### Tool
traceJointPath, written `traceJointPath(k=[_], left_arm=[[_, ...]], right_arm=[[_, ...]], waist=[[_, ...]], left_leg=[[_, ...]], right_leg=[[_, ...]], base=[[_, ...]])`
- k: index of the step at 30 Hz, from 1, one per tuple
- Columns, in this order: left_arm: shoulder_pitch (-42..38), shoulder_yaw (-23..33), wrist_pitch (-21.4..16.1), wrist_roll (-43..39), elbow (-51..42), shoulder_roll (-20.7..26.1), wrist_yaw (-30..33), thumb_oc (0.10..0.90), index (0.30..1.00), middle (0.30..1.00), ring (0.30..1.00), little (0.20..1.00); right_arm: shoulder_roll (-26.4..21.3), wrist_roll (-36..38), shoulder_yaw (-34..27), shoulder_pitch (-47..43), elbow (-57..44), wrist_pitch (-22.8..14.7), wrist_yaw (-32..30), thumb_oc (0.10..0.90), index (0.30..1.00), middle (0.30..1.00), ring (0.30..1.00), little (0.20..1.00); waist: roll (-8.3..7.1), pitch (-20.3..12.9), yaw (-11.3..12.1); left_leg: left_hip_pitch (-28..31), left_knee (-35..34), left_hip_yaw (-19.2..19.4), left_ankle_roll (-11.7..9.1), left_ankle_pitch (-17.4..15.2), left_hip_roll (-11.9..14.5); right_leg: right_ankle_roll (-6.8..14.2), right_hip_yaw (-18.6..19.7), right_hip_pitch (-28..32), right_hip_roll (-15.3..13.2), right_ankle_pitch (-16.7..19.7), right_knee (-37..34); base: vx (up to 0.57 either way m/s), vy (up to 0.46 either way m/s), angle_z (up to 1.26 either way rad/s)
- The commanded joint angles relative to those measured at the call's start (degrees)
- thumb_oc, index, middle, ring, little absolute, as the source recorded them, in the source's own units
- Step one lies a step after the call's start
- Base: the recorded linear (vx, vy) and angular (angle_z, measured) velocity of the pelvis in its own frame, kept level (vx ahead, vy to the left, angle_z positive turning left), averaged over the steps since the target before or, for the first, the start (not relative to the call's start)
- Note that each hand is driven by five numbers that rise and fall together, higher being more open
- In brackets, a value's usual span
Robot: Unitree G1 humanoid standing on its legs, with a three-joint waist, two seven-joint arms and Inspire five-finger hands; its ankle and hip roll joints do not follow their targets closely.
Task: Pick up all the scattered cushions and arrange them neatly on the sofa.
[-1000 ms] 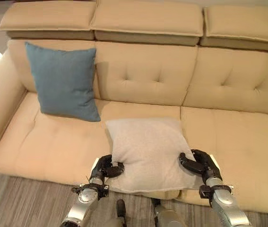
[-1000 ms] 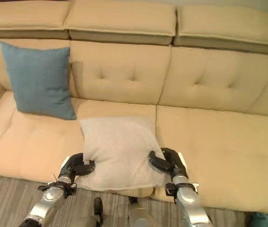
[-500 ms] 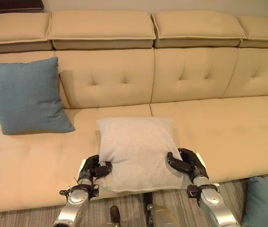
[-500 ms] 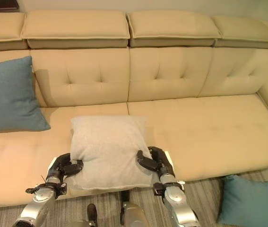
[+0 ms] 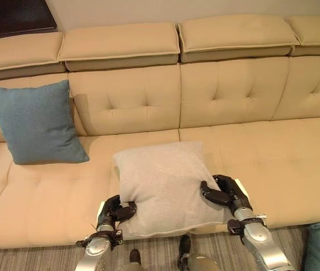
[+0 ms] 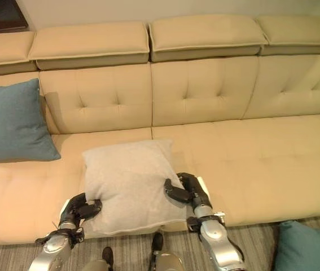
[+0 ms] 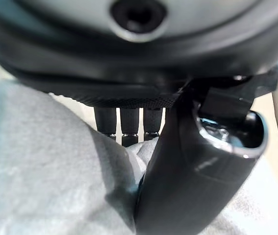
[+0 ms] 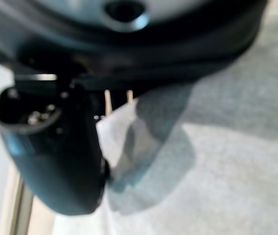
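1. The grey cushion [image 5: 162, 186] is held tilted above the sofa [image 5: 261, 152] seat, near its front edge and about the middle; its lower edge overhangs the front of the seat.
2. The left hand [image 5: 114, 209] is clamped on the grey cushion's lower left corner; in the left wrist view the thumb lies over the cloth and the fingers [image 7: 129, 120] curl beneath it.
3. The right hand [image 5: 224, 193] is clamped on the cushion's right edge; the right wrist view shows a fold of cloth pinched against the thumb.
4. A blue cushion [image 5: 35, 121] stands upright at the sofa's left end, leaning on the backrest; it is well apart from the grey one.
5. A second blue cushion [image 6: 306, 248] lies on the floor [image 6: 131, 254] at the right, just in front of the sofa.
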Motion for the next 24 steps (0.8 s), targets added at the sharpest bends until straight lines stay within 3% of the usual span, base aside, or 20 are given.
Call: traceJointPath(k=[1, 4, 5, 10, 13, 16, 18, 21, 24], left_arm=[[-5.0, 0.1, -7.7, 1.1, -8.1, 0.5, -1.7, 0.400, 0.300, 0.300, 0.300, 0.300], [-5.1, -0.4, -7.0, 1.6, -7.6, 0.6, -2.1, 0.400, 0.300, 0.300, 0.300, 0.300], [-5.4, -0.4, -6.9, 2.0, -7.7, 0.9, -2.0, 0.400, 0.300, 0.300, 0.300, 0.300], [-4.0, 0.2, -6.8, 2.2, -8.6, 1.3, -2.3, 0.400, 0.300, 0.300, 0.300, 0.300], [-3.0, 1.0, -6.6, 2.2, -9.0, 1.9, -2.4, 0.400, 0.300, 0.300, 0.300, 0.300], [-2.5, 2.8, -6.7, 2.1, -9.5, 3.1, -2.1, 0.400, 0.300, 0.300, 0.300, 0.300], [-2.7, 2.9, -6.7, 2.3, -9.2, 3.2, -2.0, 0.400, 0.300, 0.300, 0.300, 0.300], [-3.2, 3.3, -7.3, 2.5, -9.1, 3.2, -1.6, 0.400, 0.300, 0.300, 0.300, 0.300], [-2.9, 3.2, -7.6, 2.5, -9.6, 2.9, -1.7, 0.400, 0.300, 0.300, 0.300, 0.300]], right_arm=[[2.4, 1.6, 1.2, -3.2, -11.4, -7.4, 0.5, 0.400, 0.300, 0.300, 0.300, 0.300], [2.6, 1.4, 0.8, -2.9, -11.0, -7.1, 0.3, 0.400, 0.300, 0.300, 0.300, 0.300], [3.2, 1.4, 0.7, -2.9, -10.2, -7.1, -0.5, 0.400, 0.300, 0.300, 0.300, 0.300], [4.7, 0.6, 0.9, -2.9, -10.2, -7.3, -0.4, 0.400, 0.300, 0.300, 0.300, 0.300], [5.8, 0.7, 1.6, -3.2, -10.5, -7.2, 0.5, 0.400, 0.300, 0.300, 0.300, 0.300], [6.9, 0.2, 2.5, -3.8, -10.1, -7.1, 1.5, 0.400, 0.300, 0.300, 0.300, 0.300], [7.2, 0.2, 2.5, -3.7, -10.3, -7.2, 1.7, 0.400, 0.300, 0.300, 0.300, 0.300], [7.1, 0.0, 2.1, -3.8, -10.7, -7.4, 1.8, 0.400, 0.300, 0.300, 0.300, 0.300], [6.9, -1.4, 2.0, -3.7, -10.5, -6.9, 1.8, 0.400, 0.300, 0.300, 0.300, 0.300]], waist=[[-2.75, -5.2, -1.6], [-2.65, -5.7, -1.7], [-2.85, -5.4, -1.0], [-2.34, -6.4, -0.2], [-2.16, -6.6, 0.5], [-1.73, -5.3, 0.5], [-1.64, -5.1, 0.3], [-0.97, -5.0, 0.2], [-1.78, -5.3, -0.1]], left_leg=[[-4.2, 3.1, -0.9, 2.1, -8.3, -6.7], [-5.3, 0.1, 0.9, 2.7, -6.7, -7.8], [-9.1, -0.1, 1.8, 2.5, -4.7, -8.6], [-5.3, -5.3, -0.9, 3.3, -4.0, -9.9], [-2.5, -7.0, 0.4, 4.8, -4.9, -9.9], [0.0, -8.2, 1.9, 6.4, -5.4, -9.1], [0.5, -8.6, 1.6, 6.6, -5.5, -9.1], [1.6, -9.7, 0.6, 6.0, -6.1, -8.7], [2.3, -10.4, -0.1, 5.3, -6.2, -9.3]], right_leg=[[4.4, 4.8, 6.2, -1.5, -3.4, -4.9], [4.6, 4.6, 6.8, -1.0, -3.8, -5.4], [4.7, 5.3, 7.5, -0.1, -4.1, -5.8], [5.5, 6.4, 8.7, 0.8, -5.4, -4.6], [6.6, 6.6, 8.0, -0.5, -6.4, 0.5], [9.5, 7.0, 2.4, -2.6, -3.4, 12.0], [9.5, 7.7, 1.2, -2.8, -3.2, 13.0], [9.0, 7.8, -0.2, -6.0, -2.5, 5.8], [9.8, 8.4, 1.2, -6.5, -0.2, -0.3]], base=[[0.17, -0.050, -0.01], [0.11, -0.003, -0.04], [0.07, -0.003, 0.16], [0.19, 0.074, -0.31], [0.18, 0.168, -0.18], [0.07, 0.093, -0.31], [0.06, 0.035, -0.19], [0.12, -0.043, 0.04], [0.13, -0.127, 0.01]])
